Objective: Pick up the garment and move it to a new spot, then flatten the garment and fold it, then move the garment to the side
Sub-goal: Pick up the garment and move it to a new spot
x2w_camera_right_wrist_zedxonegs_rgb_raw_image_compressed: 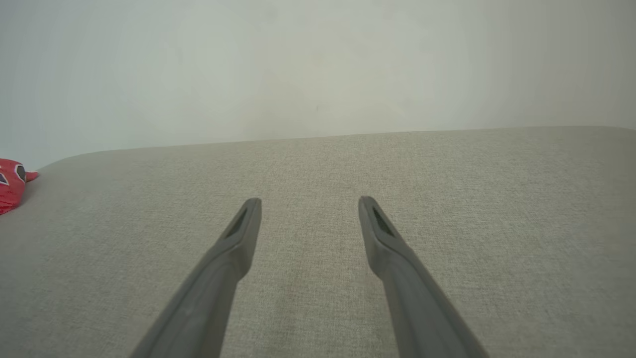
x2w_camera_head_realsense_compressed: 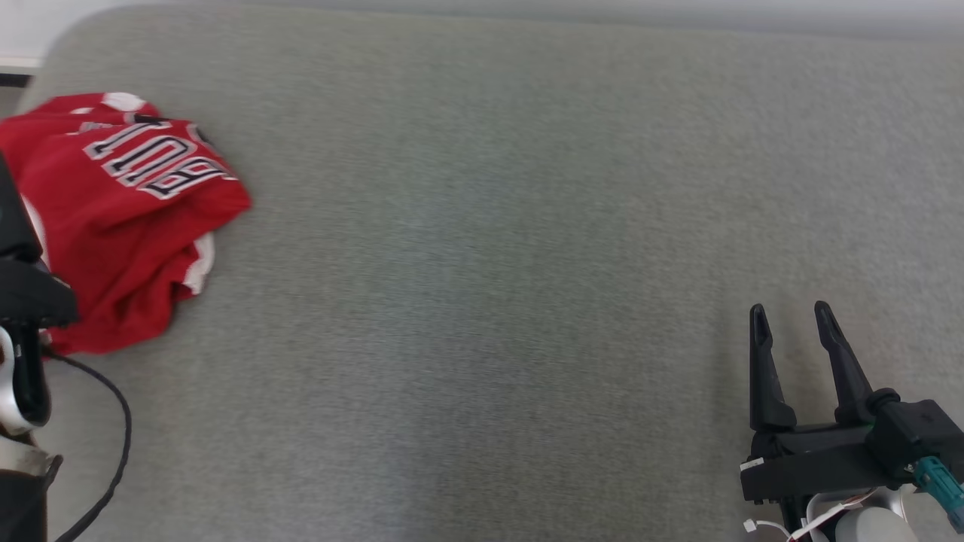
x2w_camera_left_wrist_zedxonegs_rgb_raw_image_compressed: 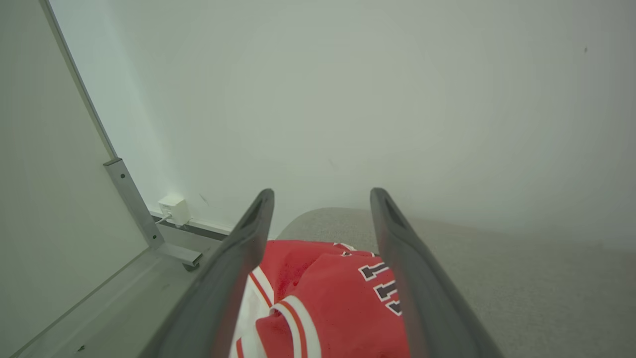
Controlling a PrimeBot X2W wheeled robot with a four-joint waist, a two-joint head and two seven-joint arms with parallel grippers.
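Red garment (x2w_camera_head_realsense_compressed: 128, 226): left portion covered by the dark left arm (x2w_camera_head_realsense_compressed: 22, 293) and cut by the head view's left edge; lettering creased, only partly legible. In the left wrist view its sides lie behind the fingers (x2w_camera_left_wrist_zedxonegs_rgb_raw_image_compressed: 233, 278) of the left end effector (x2w_camera_left_wrist_zedxonegs_rgb_raw_image_compressed: 322, 196), and its near part runs off the bottom edge. Right end effector (x2w_camera_head_realsense_compressed: 791, 312): wrist cut off at the head view's lower right corner.
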